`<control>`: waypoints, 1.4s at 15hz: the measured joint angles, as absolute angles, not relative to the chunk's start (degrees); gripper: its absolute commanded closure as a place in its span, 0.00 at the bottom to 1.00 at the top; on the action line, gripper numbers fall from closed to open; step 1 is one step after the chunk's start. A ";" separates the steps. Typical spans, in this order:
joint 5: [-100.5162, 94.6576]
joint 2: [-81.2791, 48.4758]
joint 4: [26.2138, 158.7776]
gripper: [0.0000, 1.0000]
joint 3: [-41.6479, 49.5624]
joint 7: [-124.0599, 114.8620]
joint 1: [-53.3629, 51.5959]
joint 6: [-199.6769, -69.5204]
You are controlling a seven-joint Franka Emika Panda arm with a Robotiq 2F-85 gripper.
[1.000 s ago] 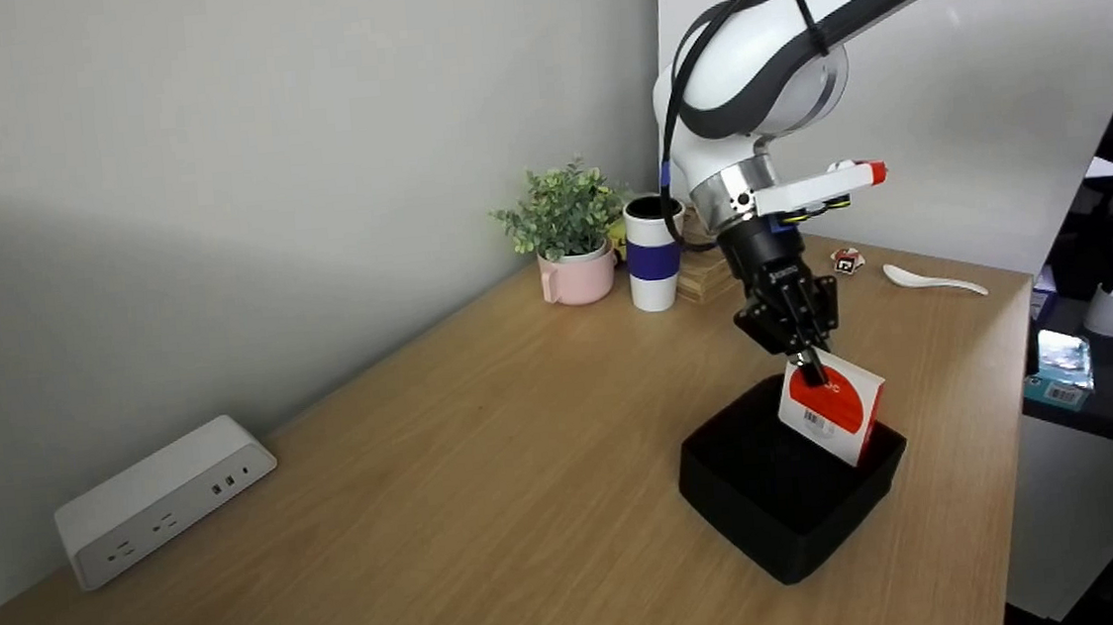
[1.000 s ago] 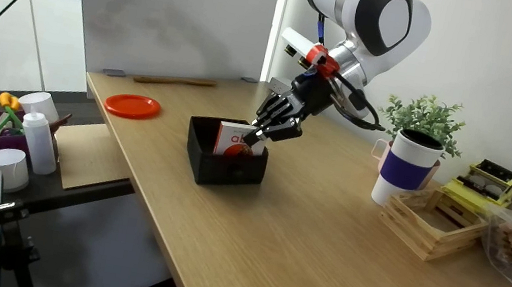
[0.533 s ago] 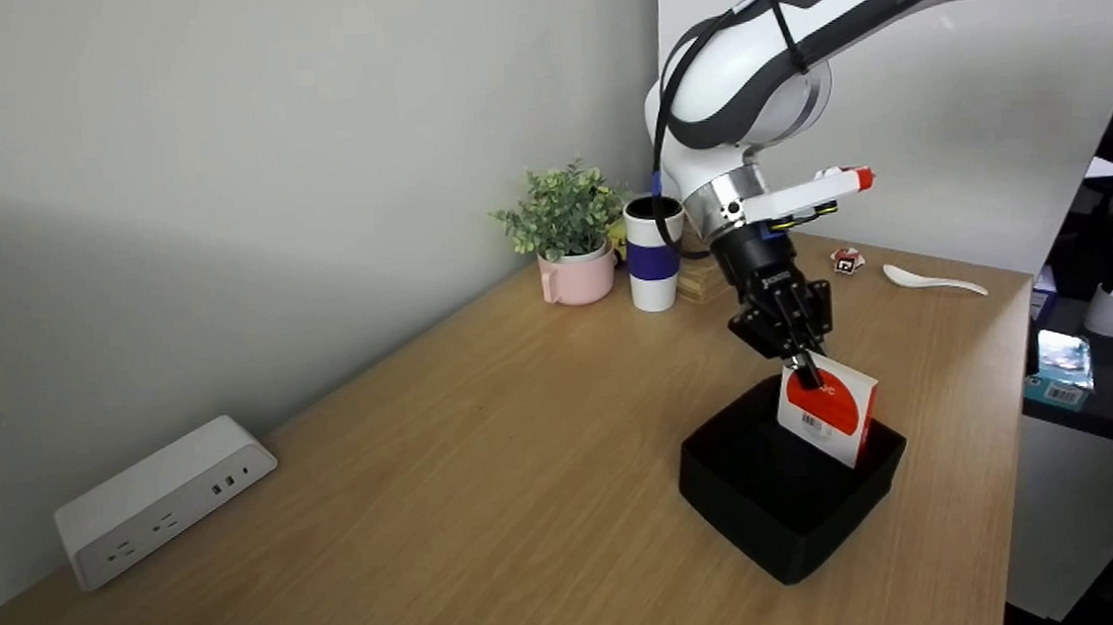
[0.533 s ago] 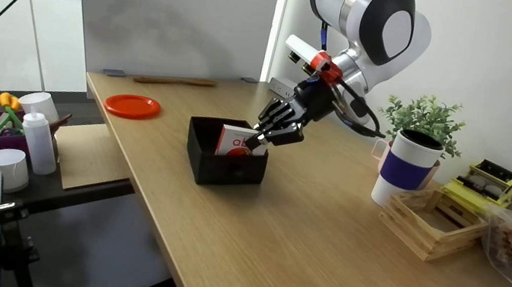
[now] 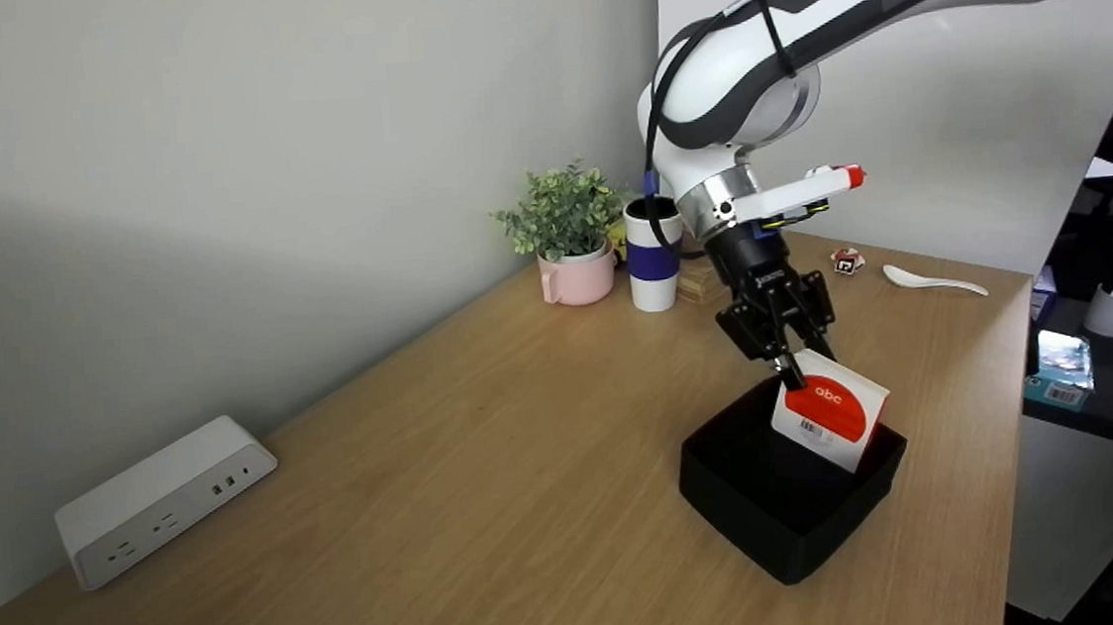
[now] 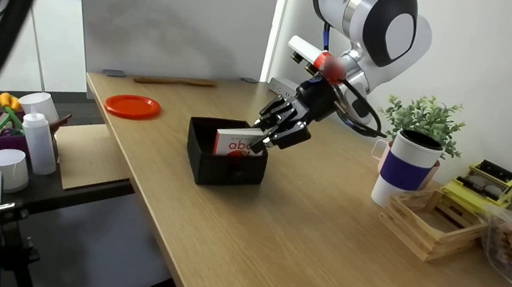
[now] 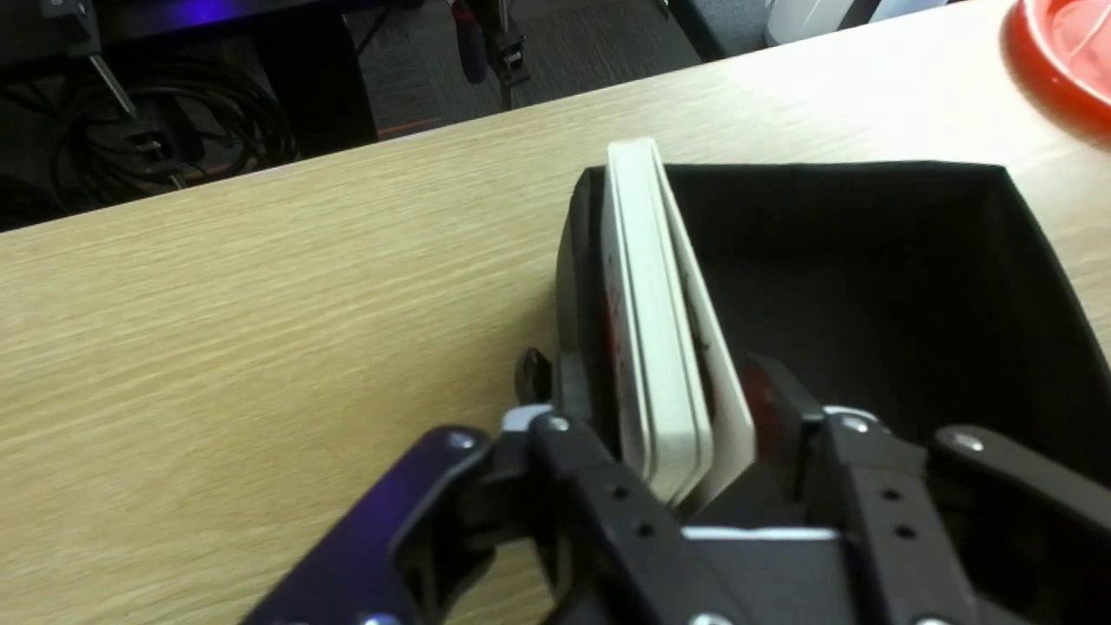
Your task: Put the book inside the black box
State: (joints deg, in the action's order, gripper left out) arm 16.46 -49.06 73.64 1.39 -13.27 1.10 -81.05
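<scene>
The white book (image 5: 828, 412) with a red patch and "abc" stands tilted on edge inside the black box (image 5: 783, 543), near one wall, its top above the rim. Both also show in an exterior view, the book (image 6: 236, 141) and the box (image 6: 231, 173). My gripper (image 5: 809, 364) is open, one finger on each side of the book's upper corner. In the wrist view the book (image 7: 655, 347) lies between the spread fingers (image 7: 673, 386), with a gap to the right finger and its cover slightly ajar. The book's lower edge is hidden in the box.
A red plate (image 6: 132, 106) lies beyond the box near the table edge. A white cup with a dark band (image 6: 409, 167), a pink potted plant (image 5: 578, 271) and a wooden crate (image 6: 433, 223) stand along the wall. A white power strip (image 5: 169, 502) and a spoon (image 5: 933, 281) lie on the table.
My fingers have spread apart from the book, uncovering more of its "abc" lettering. The gripper has shifted slightly, and the book's cover has loosened while it stays in the box.
</scene>
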 measured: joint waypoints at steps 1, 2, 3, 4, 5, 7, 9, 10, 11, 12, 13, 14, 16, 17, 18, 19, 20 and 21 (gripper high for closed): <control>16.46 -49.10 73.44 0.12 1.40 -13.34 1.10 -80.98; 16.46 -49.15 73.28 0.05 1.40 -13.41 1.11 -80.92; 16.46 -49.18 73.11 0.01 1.40 -13.51 1.12 -80.87; 16.46 -49.21 72.96 0.00 1.40 -13.56 1.13 -80.82; 16.46 -49.22 72.82 0.00 1.40 -13.60 1.14 -80.80; 16.46 -49.22 72.59 0.00 1.40 -13.63 1.16 -80.80; 16.46 -49.22 72.41 0.00 1.40 -13.63 1.19 -80.80; 16.46 -49.21 72.31 0.00 1.40 -13.63 1.21 -80.80; 16.46 -49.15 72.27 0.00 1.41 -13.63 1.25 -80.81; 16.46 -49.01 72.26 0.00 1.42 -13.63 1.29 -80.83; 16.46 -48.76 72.27 0.00 1.43 -13.63 1.36 -80.85; 16.46 -48.39 72.31 0.00 1.45 -13.64 1.43 -80.87; 16.46 -47.56 72.41 0.00 1.56 -13.99 1.58 -80.94; 16.46 -46.88 72.66 0.00 1.64 -14.32 1.65 -80.99; 16.46 -46.25 72.88 0.00 1.73 -14.57 1.72 -81.02; 16.46 -45.41 73.26 0.00 1.81 -14.82 1.76 -81.07; 16.46 -44.59 73.77 0.00 1.91 -15.07 1.77 -81.17; 16.46 -43.59 74.50 0.00 1.97 -15.42 1.77 -81.36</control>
